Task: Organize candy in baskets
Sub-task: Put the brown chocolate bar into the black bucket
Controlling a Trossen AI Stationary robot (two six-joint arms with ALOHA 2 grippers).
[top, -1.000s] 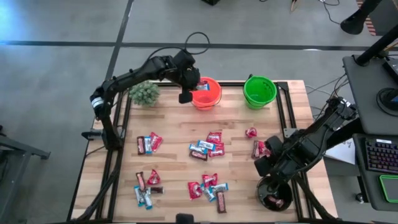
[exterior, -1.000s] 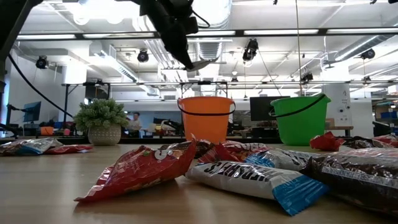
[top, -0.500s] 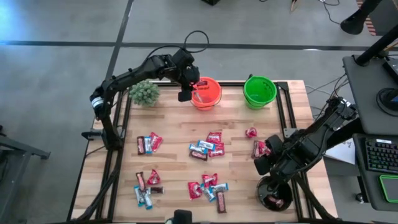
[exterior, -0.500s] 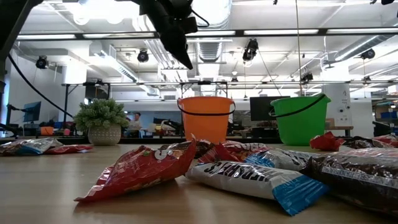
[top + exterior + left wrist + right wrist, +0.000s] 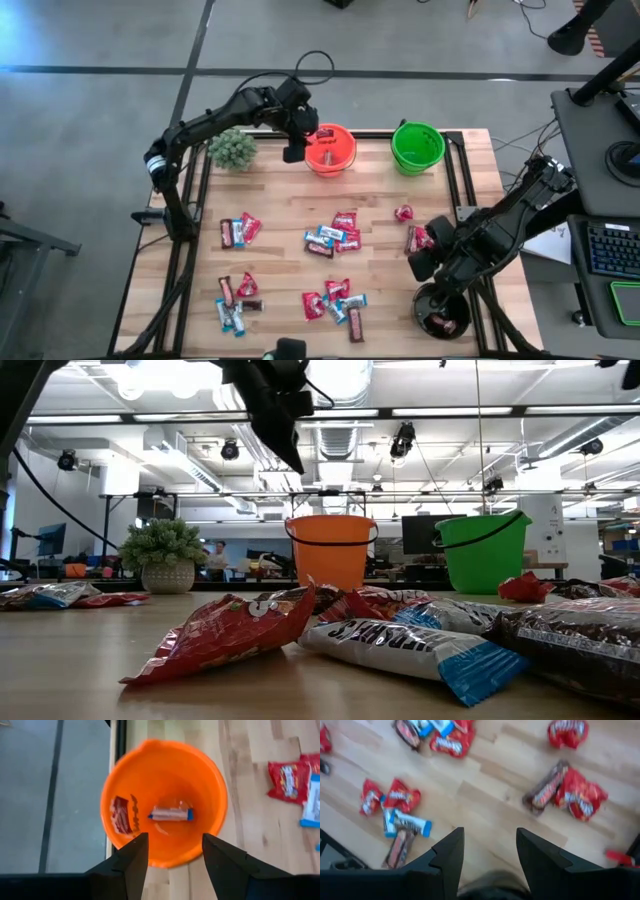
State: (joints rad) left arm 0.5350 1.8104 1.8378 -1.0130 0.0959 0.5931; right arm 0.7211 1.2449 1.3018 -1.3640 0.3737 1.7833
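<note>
My left gripper (image 5: 297, 150) (image 5: 172, 854) hangs open above the near-left rim of the orange pail (image 5: 332, 150), with nothing between its fingers. A light blue-and-white candy (image 5: 170, 813) and a red candy (image 5: 120, 815) lie on the pail's bottom. The green pail (image 5: 417, 147) stands to its right at the table's far edge. The black bowl (image 5: 440, 312) sits at the near right, with candy in it. My right gripper (image 5: 424, 262) (image 5: 489, 851) hovers open just beyond the bowl, over bare wood. Loose candy (image 5: 331, 236) lies in several clusters on the table.
A fuzzy green plant (image 5: 232, 150) stands left of the orange pail at the far left corner. Candy clusters lie at the left (image 5: 240, 230), near left (image 5: 236, 301), near middle (image 5: 336, 301) and right (image 5: 416, 238). A black frame (image 5: 462, 180) borders the wooden table.
My left gripper has opened over the orange pail and let go of the light blue-and-white candy, which has dropped into the pail and now lies on its bottom. The gripper has stayed above the pail.
</note>
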